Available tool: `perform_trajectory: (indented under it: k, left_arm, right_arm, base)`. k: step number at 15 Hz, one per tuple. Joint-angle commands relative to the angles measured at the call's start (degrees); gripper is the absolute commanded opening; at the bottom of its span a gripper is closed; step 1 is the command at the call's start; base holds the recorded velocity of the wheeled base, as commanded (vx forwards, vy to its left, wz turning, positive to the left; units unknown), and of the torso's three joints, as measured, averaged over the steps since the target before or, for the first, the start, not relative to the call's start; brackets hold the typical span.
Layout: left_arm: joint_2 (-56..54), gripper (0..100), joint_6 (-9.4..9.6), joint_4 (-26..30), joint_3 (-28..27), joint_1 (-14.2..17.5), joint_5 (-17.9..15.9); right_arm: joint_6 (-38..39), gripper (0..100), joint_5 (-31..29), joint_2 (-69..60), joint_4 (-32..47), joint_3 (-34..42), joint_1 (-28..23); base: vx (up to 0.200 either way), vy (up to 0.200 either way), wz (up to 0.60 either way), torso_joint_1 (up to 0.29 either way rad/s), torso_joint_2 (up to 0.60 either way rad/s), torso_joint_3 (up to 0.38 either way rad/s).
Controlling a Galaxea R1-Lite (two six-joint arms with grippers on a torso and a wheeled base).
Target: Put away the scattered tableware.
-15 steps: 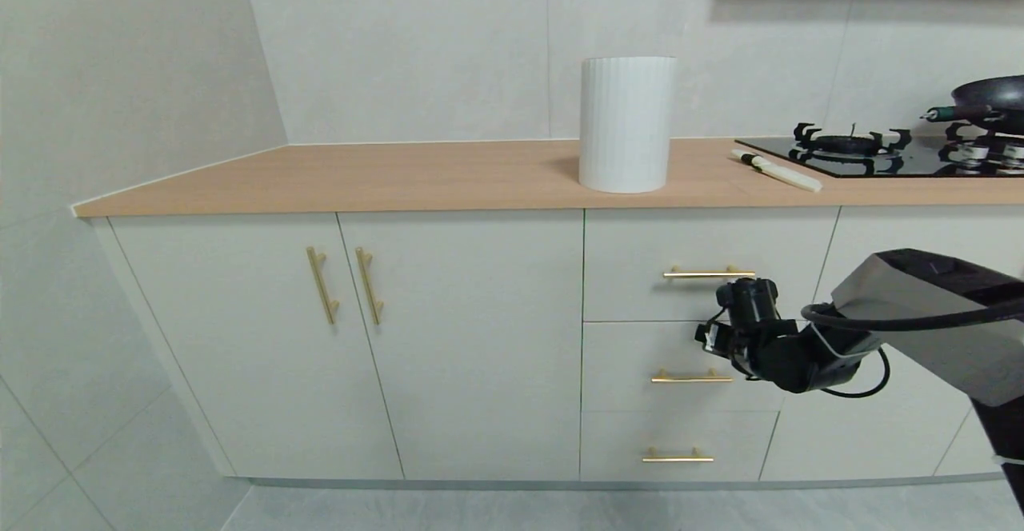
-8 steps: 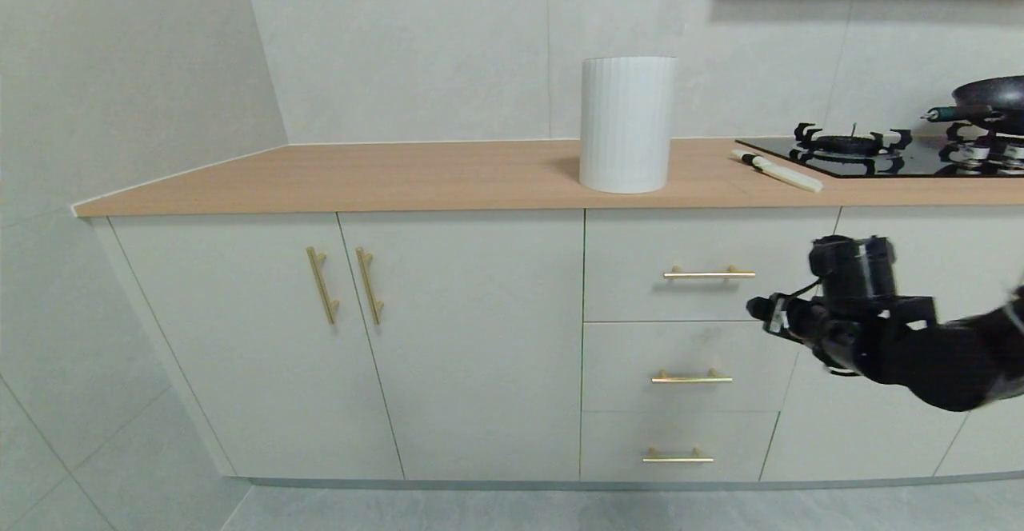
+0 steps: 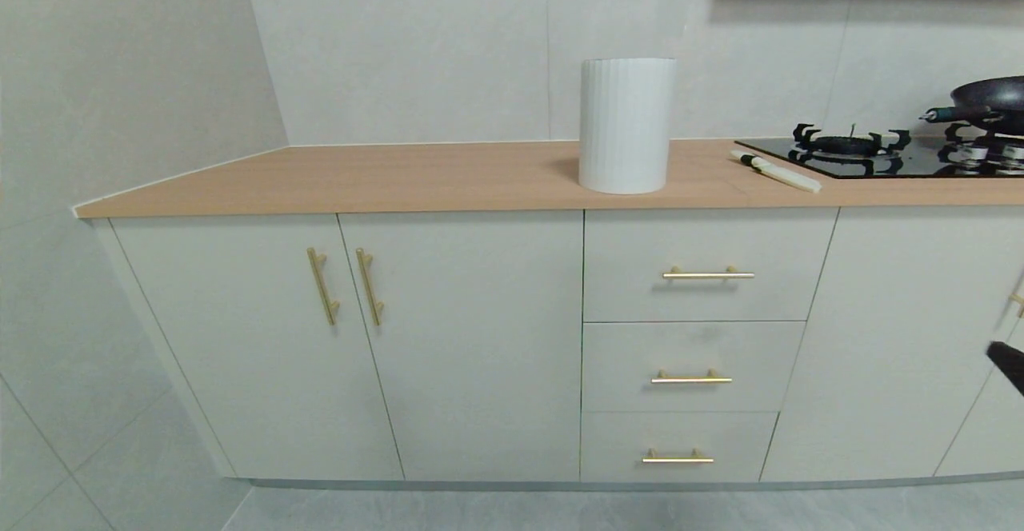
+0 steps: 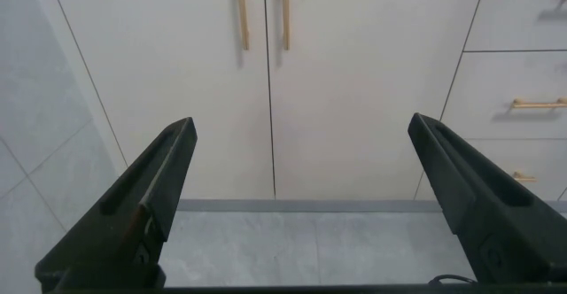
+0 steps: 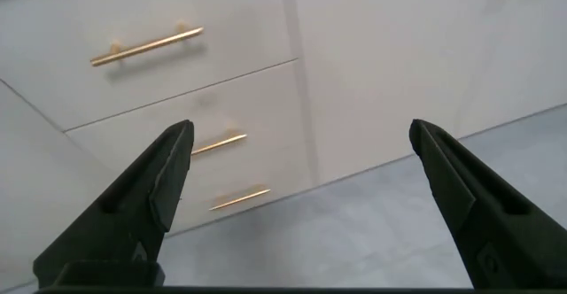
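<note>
You had the long wooden surface (image 3: 400,175) in front of you, with pale cupboards (image 3: 360,355) and drawers (image 3: 696,347) under it. A black stove (image 3: 864,159) sat at its right end. A tall white pot (image 3: 625,125) stood upright near the middle. Your left claw (image 4: 301,126) was spread wide, facing the cupboard doors. Your right claw (image 5: 301,126) was spread wide too, facing the drawers. The thin white utensil (image 3: 780,172) lay flat on the surface, between pot and stove.
</note>
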Motion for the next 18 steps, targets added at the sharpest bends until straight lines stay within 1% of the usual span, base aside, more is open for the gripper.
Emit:
perform_trajectory:
  k: [1, 2, 3, 5, 7, 9, 11, 12, 14, 17, 18]
  left_arm:
    - [0.00, 100, -0.01, -0.01, 0.00, 0.00, 0.00]
    - [0.00, 100, -0.01, -0.01, 0.00, 0.00, 0.00]
    - [0.00, 100, -0.01, -0.01, 0.00, 0.00, 0.09]
    - [0.00, 100, -0.01, -0.01, 0.00, 0.00, 0.00]
    - [0.00, 100, -0.01, -0.01, 0.00, 0.00, 0.00]
    - [0.00, 100, -0.01, -0.01, 0.00, 0.00, 0.00]
    - [0.00, 100, -0.01, -0.01, 0.00, 0.00, 0.00]
    - [0.00, 100, -0.01, -0.01, 0.00, 0.00, 0.00]
    - [0.00, 100, -0.01, -0.01, 0.00, 0.00, 0.00]
    - [0.00, 100, -0.01, -0.01, 0.00, 0.00, 0.00]
    - [0.00, 100, -0.01, -0.01, 0.00, 0.00, 0.00]
  right_arm:
    - [-8.64, 100, -2.98, -31.96, 19.06, 3.26, -4.55]
    - [-9.79, 100, -2.98, -35.92, 23.02, 3.35, -7.36]
    - [-10.40, 100, -3.07, -38.03, 24.69, 3.26, -8.68]
    - [-14.36, 100, -2.98, -44.62, 26.10, 3.35, -11.32]
    - [-15.67, 100, -1.31, -51.21, 27.15, 5.90, -11.85]
    - [-14.97, 100, 2.03, -51.65, 27.06, 8.71, -12.29]
    - [-13.92, 100, 11.43, -51.65, 25.74, 11.26, -12.29]
    - [-12.77, 100, 16.44, -51.65, 23.11, 13.55, -12.29]
    - [-12.16, 100, 21.63, -51.56, 17.83, 18.99, -12.29]
    - [-10.14, 100, 26.90, -51.65, 16.60, 19.61, -12.29]
    - [-10.05, 100, 27.43, -51.65, 16.60, 19.61, -12.29]
  base:
    - [0.000, 0.000, 0.00, 0.000, 0.00, 0.000]
    - [0.000, 0.000, 0.00, 0.000, 0.00, 0.000]
    - [0.000, 0.000, 0.00, 0.000, 0.00, 0.000]
    - [0.000, 0.000, 0.00, 0.000, 0.00, 0.000]
    - [0.000, 0.000, 0.00, 0.000, 0.00, 0.000]
    - [0.000, 0.000, 0.00, 0.000, 0.00, 0.000]
    - [0.000, 0.000, 0.00, 0.000, 0.00, 0.000]
    - [0.000, 0.000, 0.00, 0.000, 0.00, 0.000]
    - [0.000, 0.000, 0.00, 0.000, 0.00, 0.000]
    - [0.000, 0.000, 0.00, 0.000, 0.00, 0.000]
    - [0.000, 0.000, 0.00, 0.000, 0.00, 0.000]
